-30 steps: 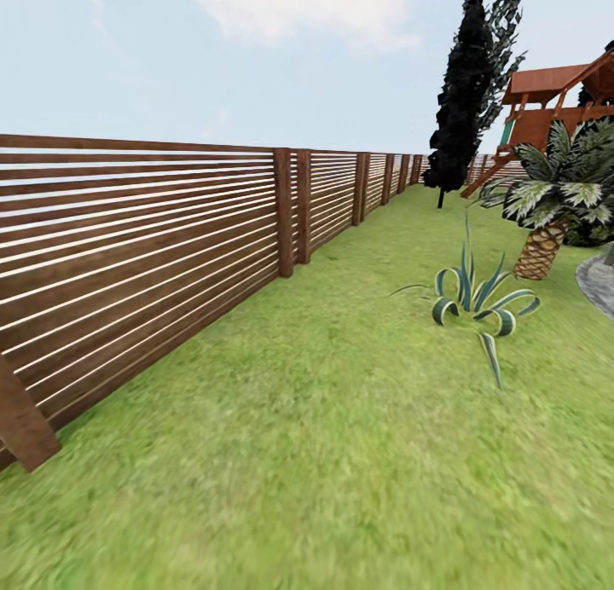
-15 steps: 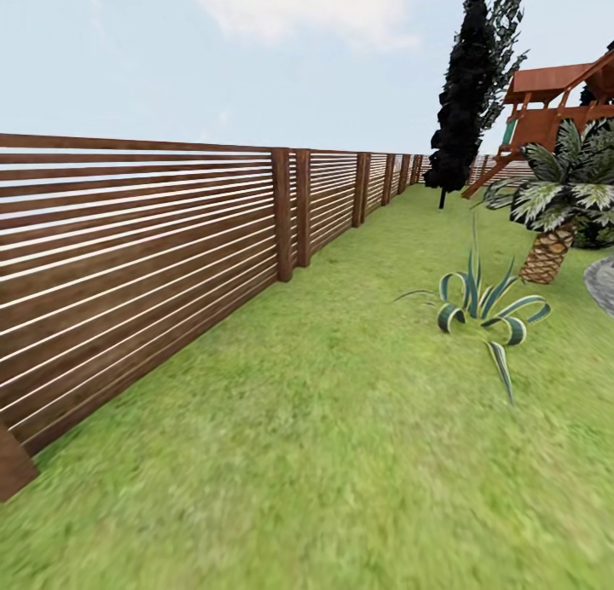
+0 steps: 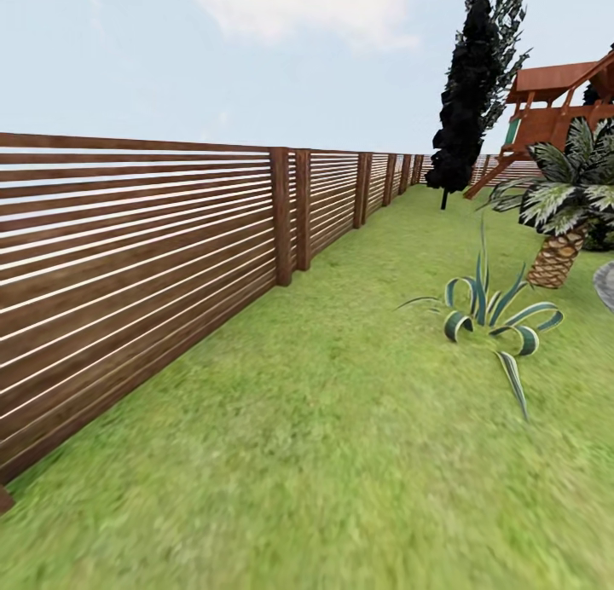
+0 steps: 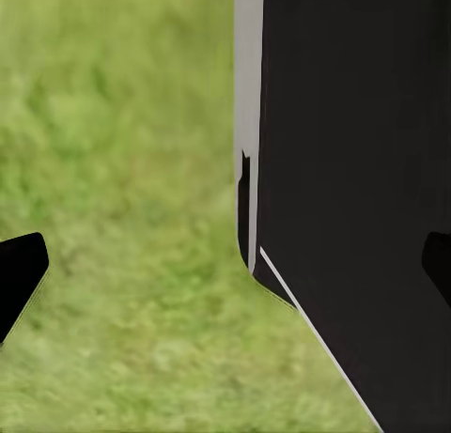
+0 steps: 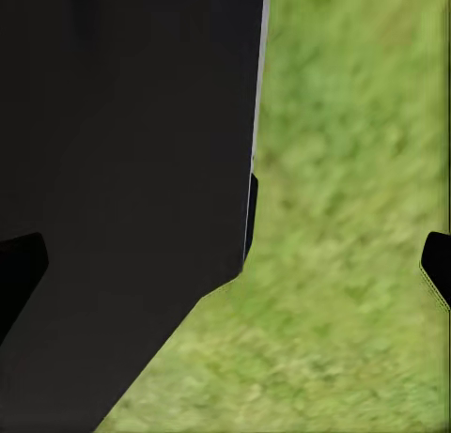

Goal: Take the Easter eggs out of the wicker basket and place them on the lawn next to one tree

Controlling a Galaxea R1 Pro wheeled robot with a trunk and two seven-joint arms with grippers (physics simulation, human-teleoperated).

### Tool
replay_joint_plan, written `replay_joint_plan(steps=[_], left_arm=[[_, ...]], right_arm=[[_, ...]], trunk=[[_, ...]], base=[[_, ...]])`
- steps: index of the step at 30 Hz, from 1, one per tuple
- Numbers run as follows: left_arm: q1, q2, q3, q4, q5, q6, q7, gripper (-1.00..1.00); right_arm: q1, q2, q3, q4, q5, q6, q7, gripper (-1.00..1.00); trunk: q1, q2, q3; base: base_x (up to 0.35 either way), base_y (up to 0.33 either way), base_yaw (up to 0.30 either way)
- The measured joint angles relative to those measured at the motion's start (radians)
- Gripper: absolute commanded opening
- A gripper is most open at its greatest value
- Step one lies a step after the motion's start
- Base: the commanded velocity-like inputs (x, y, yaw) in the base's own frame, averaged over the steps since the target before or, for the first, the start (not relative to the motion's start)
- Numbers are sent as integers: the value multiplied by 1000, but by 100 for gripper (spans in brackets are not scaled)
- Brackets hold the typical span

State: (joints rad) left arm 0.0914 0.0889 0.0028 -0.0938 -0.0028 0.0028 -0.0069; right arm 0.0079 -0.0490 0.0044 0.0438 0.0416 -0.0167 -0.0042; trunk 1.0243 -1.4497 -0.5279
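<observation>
The lawn [image 3: 341, 454] stretches ahead as mottled green grass. The Easter eggs, the wicker basket and the thick-trunked leafy tree are out of view. In the left wrist view my left gripper [image 4: 225, 269] is open over grass [image 4: 113, 170], beside my dark body panel [image 4: 357, 170]; its black fingertips [image 4: 19, 273] stand far apart with nothing between them. In the right wrist view my right gripper [image 5: 225, 264] is open too, with one fingertip [image 5: 437, 264] over grass [image 5: 357, 217] and my dark body [image 5: 122, 170] alongside.
A slatted brown wooden fence [image 3: 128, 249] runs along the left into the distance. A spiky striped agave [image 3: 490, 313] and a small palm [image 3: 563, 206] stand at the right. A near-black cypress [image 3: 469, 95] and a red-brown play structure [image 3: 554, 104] are far back.
The whole head view has advanced along the fence: the near fence post has slid out at the lower left, and the agave and palm have shifted right and lower. Nothing itself has moved.
</observation>
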Motion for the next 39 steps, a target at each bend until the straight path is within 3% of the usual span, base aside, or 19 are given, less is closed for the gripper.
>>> replay_joint_plan(steps=[39], left_arm=[[0,0,0,0,0,0,0,100]], right_arm=[[0,0,1,0,0,0,0,100]], trunk=[[0,0,0]], base=[[335,0,0]])
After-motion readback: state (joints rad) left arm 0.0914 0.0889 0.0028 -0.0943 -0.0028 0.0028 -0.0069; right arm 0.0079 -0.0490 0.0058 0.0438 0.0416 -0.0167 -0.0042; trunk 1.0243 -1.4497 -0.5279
